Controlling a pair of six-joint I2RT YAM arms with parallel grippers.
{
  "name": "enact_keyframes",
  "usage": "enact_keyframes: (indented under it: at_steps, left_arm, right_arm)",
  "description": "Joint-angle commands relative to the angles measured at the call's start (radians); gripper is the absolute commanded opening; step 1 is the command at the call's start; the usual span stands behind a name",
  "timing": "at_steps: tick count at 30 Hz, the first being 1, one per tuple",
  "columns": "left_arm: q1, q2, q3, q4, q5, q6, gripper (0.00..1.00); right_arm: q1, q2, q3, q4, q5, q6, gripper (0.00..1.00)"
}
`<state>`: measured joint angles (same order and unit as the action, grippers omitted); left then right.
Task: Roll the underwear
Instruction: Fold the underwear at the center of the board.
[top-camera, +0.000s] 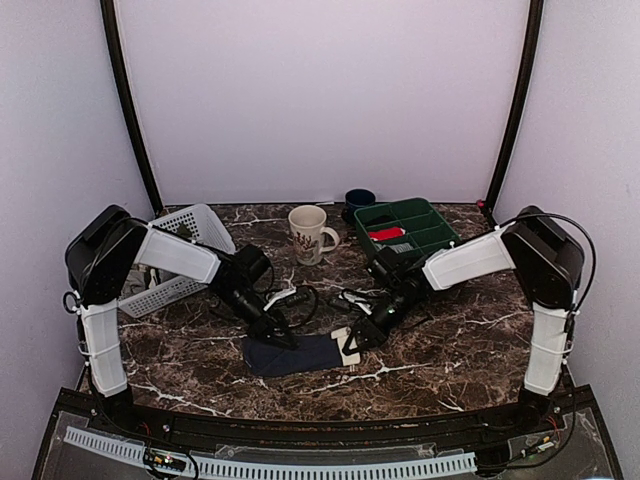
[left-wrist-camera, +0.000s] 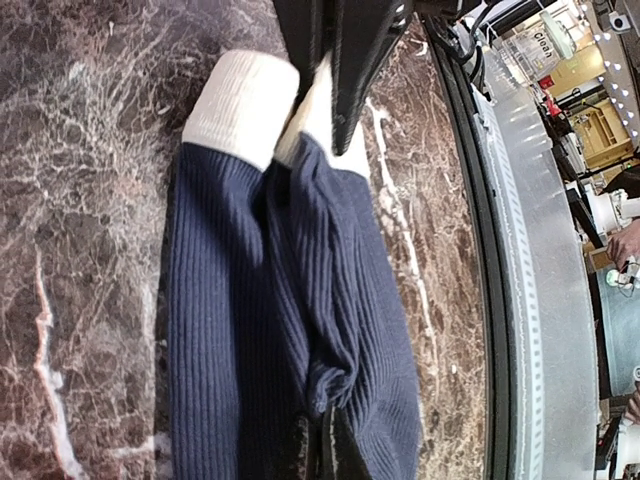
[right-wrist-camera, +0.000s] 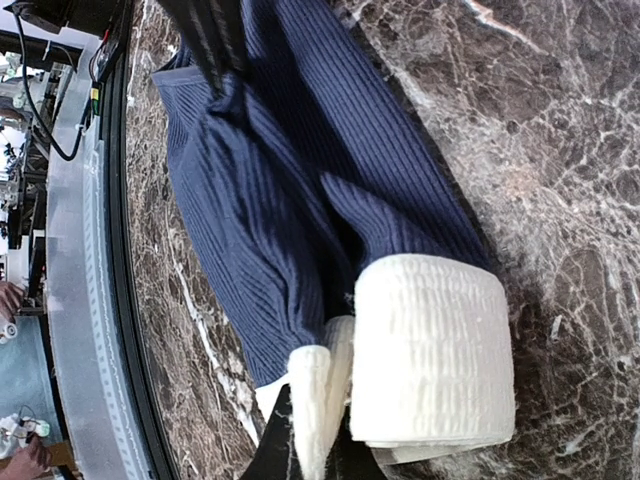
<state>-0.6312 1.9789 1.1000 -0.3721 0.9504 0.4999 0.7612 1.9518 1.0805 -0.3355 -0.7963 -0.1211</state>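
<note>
Navy-blue ribbed cloth underwear with a cream-white waistband lies on the dark marble tabletop, stretched between both arms: left end effector clenched on its navy end, right end effector clenched on the waistband.

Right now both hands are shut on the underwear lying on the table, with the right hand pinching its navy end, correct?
Not quite. The right hand pinches the cream waistband end, as the right wrist view shows; the left hand has the navy end. Both are indeed shut on the underwear, which lies on the table.
</note>
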Motion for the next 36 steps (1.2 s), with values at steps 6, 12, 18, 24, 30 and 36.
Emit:
enact_keyframes:
  at_steps: [6, 12, 18, 24, 30, 36]
  left_arm:
    - [0.060, -0.156, 0.006, -0.043, 0.028, -0.047, 0.00]
    - [0.095, -0.083, 0.043, -0.063, -0.083, -0.036, 0.00]
    - [0.093, -0.008, 0.062, -0.082, -0.066, -0.030, 0.00]
    - [0.092, 0.017, 0.063, -0.089, -0.085, -0.031, 0.00]
    - [0.078, 0.027, 0.074, -0.105, -0.088, -0.017, 0.00]
    - [0.078, 0.017, 0.067, -0.102, -0.079, -0.012, 0.00]
  right_arm:
    - [-0.008, 0.065, 0.044, -0.106, 0.041, 0.049, 0.00]
    - [-0.008, 0.073, 0.056, -0.130, 0.055, 0.055, 0.00]
    - [-0.003, 0.045, 0.100, -0.168, 0.045, 0.066, 0.00]
    - [0.012, -0.014, 0.195, -0.258, 0.017, 0.063, 0.04]
    - [0.010, 0.043, 0.320, -0.349, 0.004, 0.053, 0.17]
    - [-0.007, 0.158, 0.345, -0.344, 0.003, 0.095, 0.12]
